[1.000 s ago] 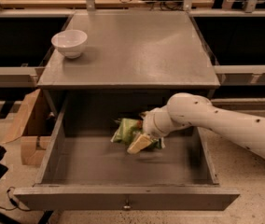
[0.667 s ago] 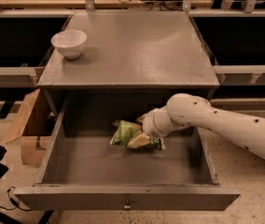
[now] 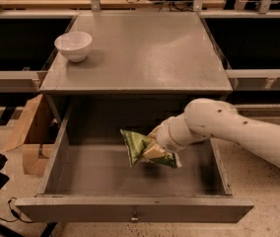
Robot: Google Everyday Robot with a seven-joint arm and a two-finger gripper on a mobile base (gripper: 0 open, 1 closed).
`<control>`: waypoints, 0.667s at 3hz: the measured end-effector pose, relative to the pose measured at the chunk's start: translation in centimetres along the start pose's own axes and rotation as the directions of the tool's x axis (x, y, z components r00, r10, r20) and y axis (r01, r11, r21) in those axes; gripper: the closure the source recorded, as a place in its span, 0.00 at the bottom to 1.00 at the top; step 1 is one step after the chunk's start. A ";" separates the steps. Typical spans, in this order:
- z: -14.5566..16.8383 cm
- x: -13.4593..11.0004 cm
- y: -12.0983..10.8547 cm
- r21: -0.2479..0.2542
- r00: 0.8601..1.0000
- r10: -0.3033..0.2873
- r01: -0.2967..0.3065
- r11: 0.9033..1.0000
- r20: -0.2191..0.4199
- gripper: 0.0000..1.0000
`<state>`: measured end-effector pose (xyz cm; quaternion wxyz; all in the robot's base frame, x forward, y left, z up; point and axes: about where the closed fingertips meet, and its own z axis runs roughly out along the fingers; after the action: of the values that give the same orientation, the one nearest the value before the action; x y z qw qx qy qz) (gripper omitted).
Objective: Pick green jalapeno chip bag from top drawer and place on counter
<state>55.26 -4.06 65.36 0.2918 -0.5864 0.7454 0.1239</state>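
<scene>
Holding the chip bag [image 3: 136,145], the gripper [image 3: 152,151] is clamped on it at centre frame, just above the drawer [image 3: 90,174] floor. The pick looks under way; next it must rise clear and reach the counter [image 3: 145,48] above.

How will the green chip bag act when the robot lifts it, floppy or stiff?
Probably floppy: the green jalapeno chip bag looks crinkled and creased where the gripper pinches it inside the top drawer. Likely light: one pinch seems to hold it up.
</scene>
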 end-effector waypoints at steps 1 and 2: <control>-8.2 -1.1 3.1 0.022 0.999 -0.019 0.020 1.000 -0.046 1.00; -16.1 -2.3 2.7 0.055 0.993 -0.031 0.038 0.998 -0.115 1.00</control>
<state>48.42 -9.93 79.12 0.2675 -0.5968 0.7538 0.0636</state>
